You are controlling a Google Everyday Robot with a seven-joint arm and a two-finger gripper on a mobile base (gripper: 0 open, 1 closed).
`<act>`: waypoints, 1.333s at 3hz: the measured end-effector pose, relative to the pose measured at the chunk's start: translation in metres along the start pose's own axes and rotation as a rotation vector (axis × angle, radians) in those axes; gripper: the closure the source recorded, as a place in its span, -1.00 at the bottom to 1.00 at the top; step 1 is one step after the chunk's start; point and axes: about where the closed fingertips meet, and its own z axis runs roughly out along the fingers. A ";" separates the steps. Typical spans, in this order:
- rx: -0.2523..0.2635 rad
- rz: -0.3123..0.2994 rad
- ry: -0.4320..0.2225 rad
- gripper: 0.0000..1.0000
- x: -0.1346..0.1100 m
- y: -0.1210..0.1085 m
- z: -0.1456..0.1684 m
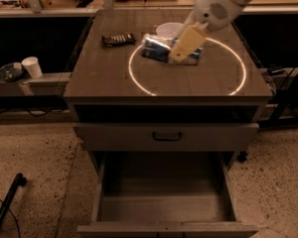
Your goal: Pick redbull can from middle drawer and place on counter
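Observation:
My gripper (181, 48) reaches in from the upper right and is shut on the redbull can (156, 48), a slim silver and blue can held sideways well above the counter (104, 78), inside the left part of the white circle (136, 81). The can does not touch the counter. The middle drawer (164, 197) stands pulled open below, its grey inside bare.
A white bowl (168, 29) sits on the counter behind the can, partly hidden by my arm. A dark snack bar wrapper (118, 38) lies at the counter's back left. The drawer front with the black handle (166, 136) is closed. A white cup (32, 67) stands on a low shelf at left.

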 end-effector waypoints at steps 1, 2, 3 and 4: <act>0.001 0.105 0.032 1.00 -0.033 -0.001 0.050; 0.022 0.271 0.059 1.00 -0.035 -0.017 0.091; 0.058 0.437 0.094 1.00 -0.026 -0.038 0.116; 0.124 0.568 0.116 1.00 -0.014 -0.069 0.123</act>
